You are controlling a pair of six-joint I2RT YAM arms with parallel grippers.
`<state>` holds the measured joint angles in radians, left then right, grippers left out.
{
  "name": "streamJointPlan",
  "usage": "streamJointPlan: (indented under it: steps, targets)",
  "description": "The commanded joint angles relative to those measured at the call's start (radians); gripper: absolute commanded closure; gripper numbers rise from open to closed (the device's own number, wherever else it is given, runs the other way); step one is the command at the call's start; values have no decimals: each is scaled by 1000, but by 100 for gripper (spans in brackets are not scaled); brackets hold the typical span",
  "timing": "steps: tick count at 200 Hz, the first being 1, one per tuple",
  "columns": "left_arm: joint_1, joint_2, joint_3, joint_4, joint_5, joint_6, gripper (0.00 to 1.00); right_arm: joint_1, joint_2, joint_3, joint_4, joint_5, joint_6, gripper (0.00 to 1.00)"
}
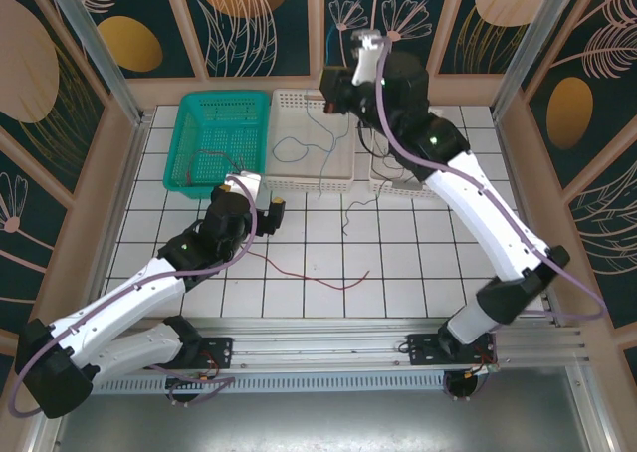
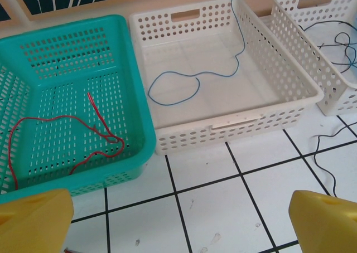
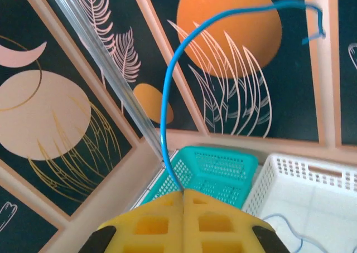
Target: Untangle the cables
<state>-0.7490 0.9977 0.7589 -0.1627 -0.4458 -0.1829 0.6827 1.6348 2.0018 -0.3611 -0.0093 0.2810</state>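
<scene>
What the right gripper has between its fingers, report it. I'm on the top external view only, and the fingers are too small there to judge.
Observer: In the right wrist view the right gripper is shut on the blue cable, which rises from between its fingers and arcs overhead.
Operator: Now give me the left gripper's state.
Observer: In the left wrist view the left gripper is open. Its yellow fingers are wide apart with nothing between them, over the white tiles in front of the teal basket.
</scene>
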Motion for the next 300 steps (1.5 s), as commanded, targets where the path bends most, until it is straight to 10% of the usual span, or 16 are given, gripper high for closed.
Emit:
streamJointPlan:
  steps: [1,73,144,157,194,300]
  targets:
    - [-2,4,15,-11,2,17,2,-32,145,170,-133,-32,-55,100]
    - [-2,-2,11,-7,0,20,2,-175,537,392,-159,-241,13,100]
    - [-2,0,13,-9,6,21,2,-178,652,239,-138,-241,8,100]
    - [-2,-1,12,-9,8,21,2,-177,640,211,-161,-242,14,79]
    - [-2,5,16,-13,17,20,2,-143,392,-88,-40,-81,11,44]
    - [-2,44,39,-42,83,3,2,-115,-367,-1144,208,154,110,38]
